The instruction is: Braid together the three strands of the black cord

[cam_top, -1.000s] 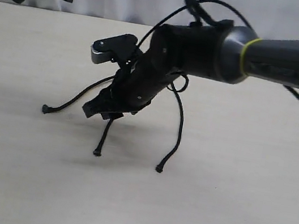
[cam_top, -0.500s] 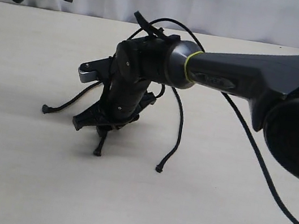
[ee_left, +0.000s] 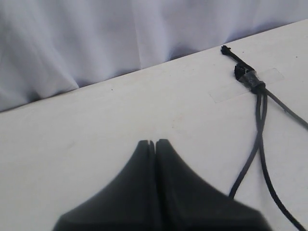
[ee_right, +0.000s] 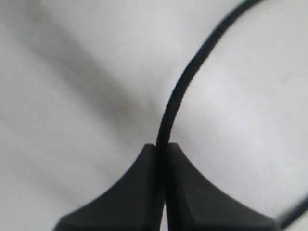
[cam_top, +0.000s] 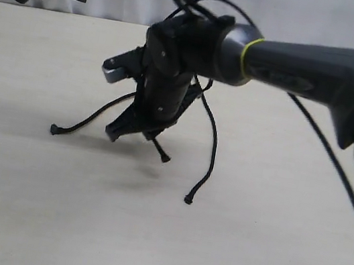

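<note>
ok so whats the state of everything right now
right fingers: shut on middle strand
left fingers: shut, empty
middle strand: pinched, tip raised
left strand: lying loose
right strand: lying loose
knotted head: taped down

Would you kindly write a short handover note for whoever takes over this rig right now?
Right gripper: shut on the middle strand, whose tip seems lifted off the table.
Left gripper: shut, holding nothing, off to the side.
Black cord: knotted head apparently taped to the table. The left strand and right strand are spread apart, tips on the table.
Done: one strand gripped; no braid shows.
Left: cross the strands in turn down to the tips.
</note>
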`<move>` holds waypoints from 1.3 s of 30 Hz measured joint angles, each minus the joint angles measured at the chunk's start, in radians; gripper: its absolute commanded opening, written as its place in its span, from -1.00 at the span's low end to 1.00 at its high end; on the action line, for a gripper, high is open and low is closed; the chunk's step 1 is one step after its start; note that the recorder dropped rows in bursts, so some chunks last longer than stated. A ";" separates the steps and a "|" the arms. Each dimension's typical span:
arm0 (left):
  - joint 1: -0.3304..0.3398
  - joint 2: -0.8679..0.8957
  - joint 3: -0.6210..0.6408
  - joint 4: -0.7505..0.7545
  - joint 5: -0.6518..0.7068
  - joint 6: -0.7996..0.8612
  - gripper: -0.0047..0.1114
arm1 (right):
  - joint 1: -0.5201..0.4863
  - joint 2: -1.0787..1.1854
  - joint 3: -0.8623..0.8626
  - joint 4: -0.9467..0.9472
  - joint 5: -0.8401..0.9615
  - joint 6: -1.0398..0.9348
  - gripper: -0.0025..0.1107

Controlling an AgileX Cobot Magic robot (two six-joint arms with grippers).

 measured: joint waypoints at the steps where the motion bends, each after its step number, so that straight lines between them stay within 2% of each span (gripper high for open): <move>1: 0.000 0.000 0.000 0.000 0.000 0.000 -0.92 | -0.013 -0.021 0.000 -0.014 0.005 0.004 -0.88; 11: 0.000 0.000 0.000 0.000 0.008 0.000 -0.92 | -0.226 -0.124 0.000 -0.075 0.051 0.017 -0.88; 20: 0.000 0.000 0.000 0.000 0.008 0.000 -0.92 | -0.407 -0.124 0.093 -0.029 -0.076 0.017 -0.88; 29: 0.000 0.000 0.000 -0.005 0.012 0.000 -0.92 | -0.486 -0.124 0.206 -0.017 -0.233 0.025 -0.88; 36: 0.000 0.000 0.000 -0.008 0.014 0.000 -0.92 | -0.501 -0.089 0.221 -0.017 -0.251 0.039 -0.87; 39: 0.000 0.000 0.000 -0.018 0.023 0.000 -0.92 | -0.501 -0.052 0.221 -0.023 -0.249 0.041 -0.67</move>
